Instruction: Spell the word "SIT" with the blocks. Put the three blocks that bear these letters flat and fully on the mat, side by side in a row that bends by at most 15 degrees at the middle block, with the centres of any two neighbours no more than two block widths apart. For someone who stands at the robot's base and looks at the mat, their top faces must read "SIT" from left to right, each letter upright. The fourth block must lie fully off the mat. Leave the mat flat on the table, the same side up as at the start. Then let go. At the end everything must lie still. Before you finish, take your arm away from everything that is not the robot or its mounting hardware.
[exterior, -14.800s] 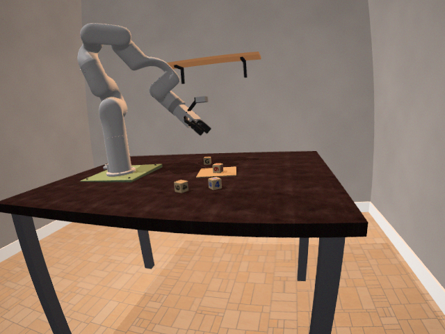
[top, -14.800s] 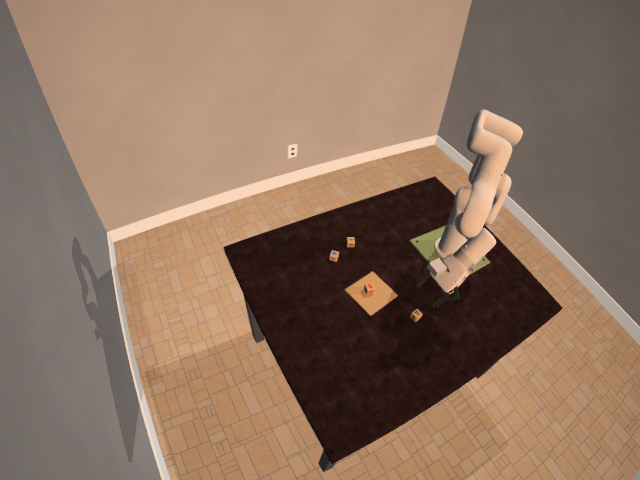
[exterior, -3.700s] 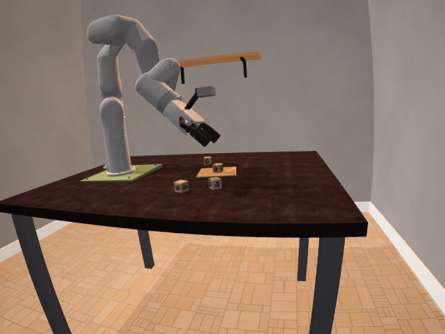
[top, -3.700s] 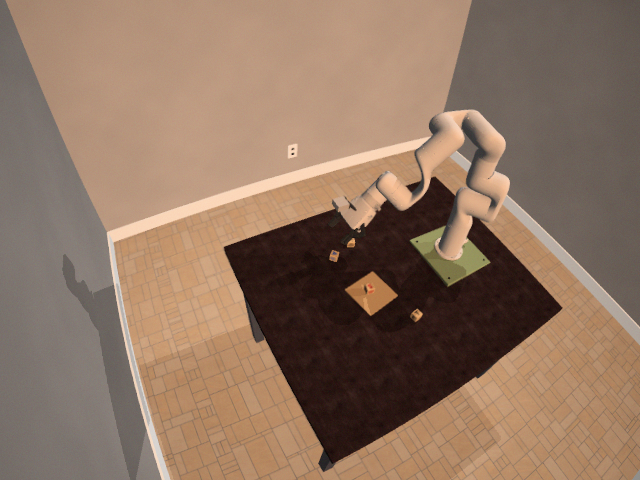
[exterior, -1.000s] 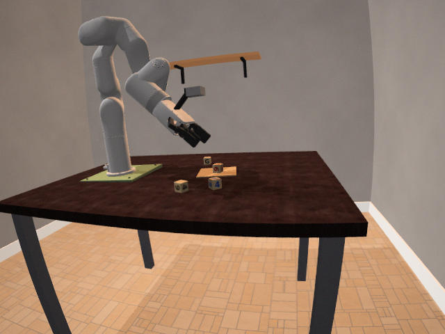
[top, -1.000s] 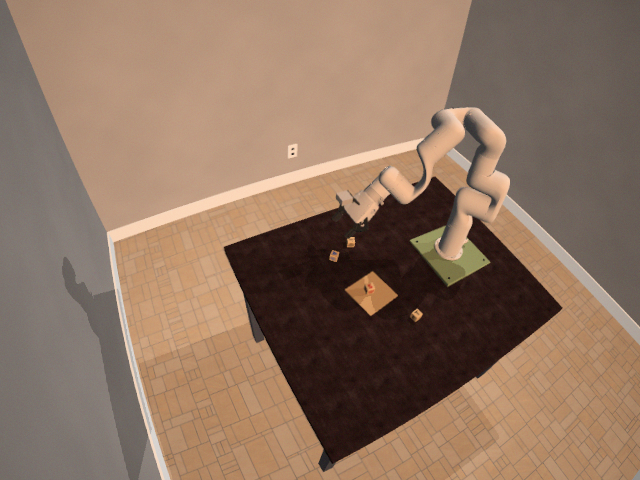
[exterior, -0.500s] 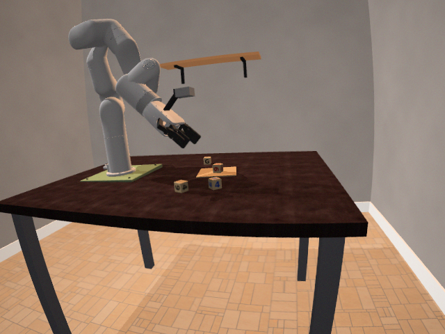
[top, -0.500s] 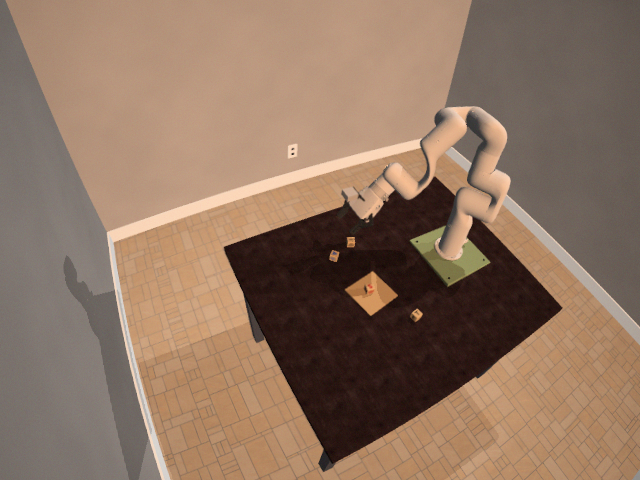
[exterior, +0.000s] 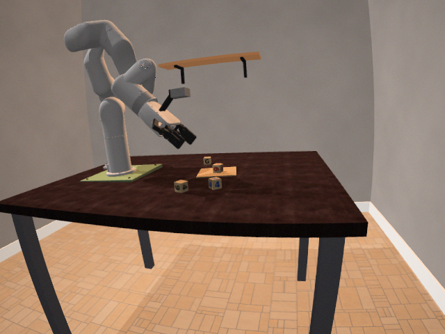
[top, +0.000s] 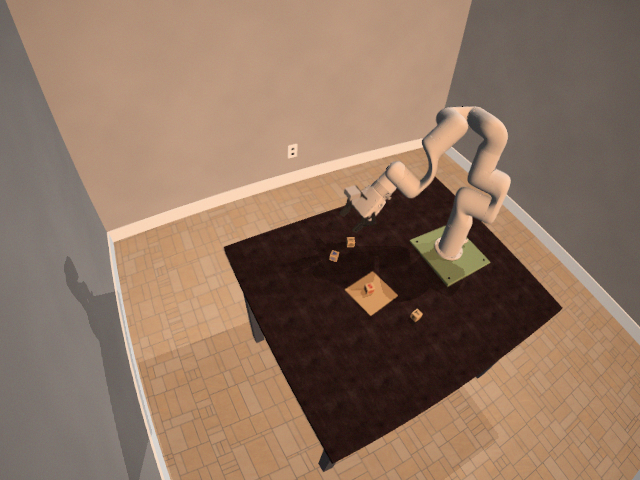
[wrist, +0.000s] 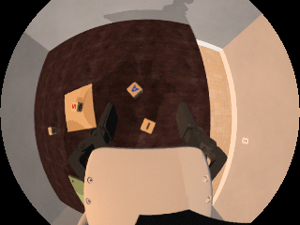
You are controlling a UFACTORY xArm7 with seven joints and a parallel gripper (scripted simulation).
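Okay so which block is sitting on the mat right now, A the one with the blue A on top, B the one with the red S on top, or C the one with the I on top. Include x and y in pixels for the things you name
B: the S block (top: 369, 288) (exterior: 217, 168) (wrist: 74, 106) rests on the mat (top: 371, 308) (exterior: 229, 172) (wrist: 84, 123), its red letter facing up.

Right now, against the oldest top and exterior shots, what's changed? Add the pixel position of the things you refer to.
The hand (top: 350, 220) (exterior: 185, 143) (wrist: 146, 110) swung to the robot's right, from the base's front over towards the I block (top: 351, 242) (exterior: 181, 186) (wrist: 147, 126) and A block (top: 334, 255) (exterior: 215, 184) (wrist: 135, 89). Now open; nothing grasped. Unchanged as far as visible: all four blocks, and the mat (top: 372, 307) (exterior: 229, 172) (wrist: 80, 123) with the S block (top: 369, 288) (exterior: 217, 168) (wrist: 75, 107) on it.
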